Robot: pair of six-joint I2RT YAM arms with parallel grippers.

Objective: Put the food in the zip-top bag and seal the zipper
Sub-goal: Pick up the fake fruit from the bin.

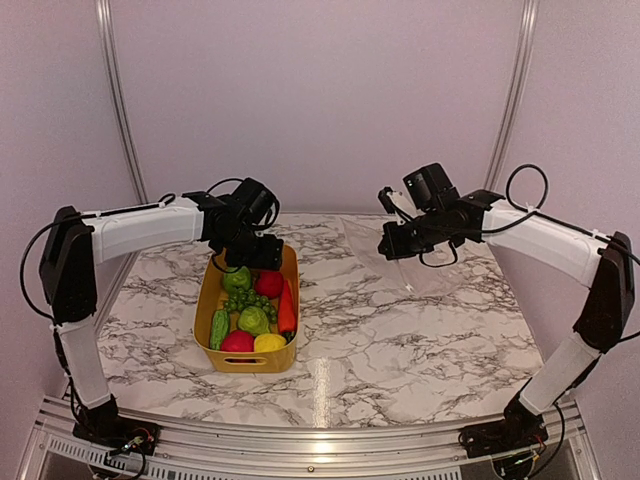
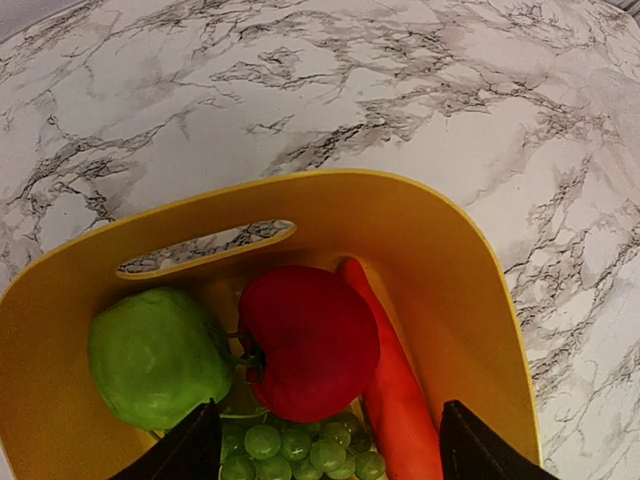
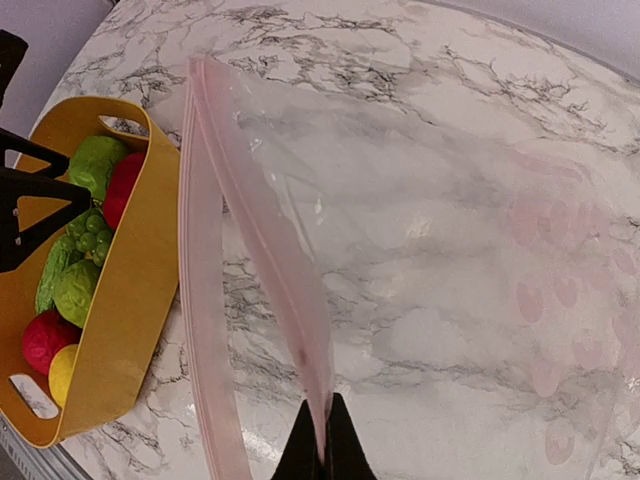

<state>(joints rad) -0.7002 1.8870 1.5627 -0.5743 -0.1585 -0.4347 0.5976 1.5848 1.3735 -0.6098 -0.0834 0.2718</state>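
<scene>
Presently all the food point(image 1: 250, 315) is seen in the yellow tub point(image 1: 205, 300), and none is noted in the zip-top bag point(image 3: 430, 260). The step in hand is judged to be the first pick.

At the tub's far end a red apple point(image 2: 310, 340) lies wedged between a green fruit point(image 2: 158, 355) and the carrot point(image 2: 395, 390). Both appear to be touched by it. The grapes point(image 2: 300, 445) are tucked against its near side.

The left gripper point(image 2: 330, 455) hangs above this end with jaws apart and nothing held. The apple is seen roughly midway between the fingers point(image 2: 185, 450) and beyond them, and no contact is observed.

For a clean pick, the descent should be centred on the apple and the jaws kept wide until low.
- One finger is to be slid into the seam by the green fruit, the other into the seam by the carrot.
- Closure is best made at the apple's widest part, since smooth round plastic is judged likely to squirt out.
- The grapes should not be caught.

The bag lies well to the right of the tub, its body on the marble table point(image 1: 400, 340). The right gripper point(image 3: 322, 445) is clamped on one lip of the mouth at the zipper point(image 3: 265, 240) and lifts it. The other lip sags, so the mouth gapes toward the tub. This hold should be kept steady for the drop.
</scene>
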